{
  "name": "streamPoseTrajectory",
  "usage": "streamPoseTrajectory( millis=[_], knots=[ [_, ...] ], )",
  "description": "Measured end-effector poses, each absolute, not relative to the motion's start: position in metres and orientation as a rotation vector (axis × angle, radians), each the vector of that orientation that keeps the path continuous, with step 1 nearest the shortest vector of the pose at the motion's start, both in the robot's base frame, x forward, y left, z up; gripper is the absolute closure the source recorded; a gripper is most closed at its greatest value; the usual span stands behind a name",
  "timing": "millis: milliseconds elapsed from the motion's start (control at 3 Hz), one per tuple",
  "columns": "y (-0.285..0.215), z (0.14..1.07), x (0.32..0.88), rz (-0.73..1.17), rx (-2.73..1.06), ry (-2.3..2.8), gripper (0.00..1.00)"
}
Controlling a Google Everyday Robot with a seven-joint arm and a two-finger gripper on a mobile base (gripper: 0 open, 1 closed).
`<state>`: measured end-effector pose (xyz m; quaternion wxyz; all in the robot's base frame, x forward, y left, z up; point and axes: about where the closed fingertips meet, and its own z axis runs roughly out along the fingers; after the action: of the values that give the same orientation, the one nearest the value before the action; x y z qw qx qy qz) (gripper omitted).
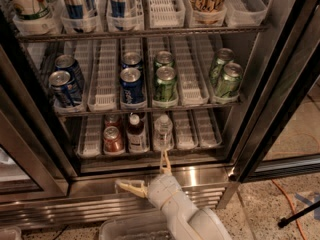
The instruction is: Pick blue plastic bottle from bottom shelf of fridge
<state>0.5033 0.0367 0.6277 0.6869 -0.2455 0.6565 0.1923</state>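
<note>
One camera looks down from above and in front of the tall fridge (280,84) with black-framed glass doors, facing straight into its open interior from fairly near. Its wire racks fill the upper two thirds of the frame, with the top one cut off by the upper edge. The bottom shelf (196,132), a dark wire rack with white slotted plastic trays, lies just below centre. The shiny stainless-steel base panel (210,176) crosses the lower third, and speckled floor (265,209) shows at lower right. The pale robot arm (186,216) enters from the bottom edge. Its gripper (147,174), fingers spread, sits at lower centre before the panel.
</note>
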Motion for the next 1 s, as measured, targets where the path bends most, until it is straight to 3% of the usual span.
streamPoseTrajectory(
  millis=[1000],
  knots=[
    [0.058, 0.622, 0.529, 0.378, -0.510, 1.498, 0.00]
  ],
)
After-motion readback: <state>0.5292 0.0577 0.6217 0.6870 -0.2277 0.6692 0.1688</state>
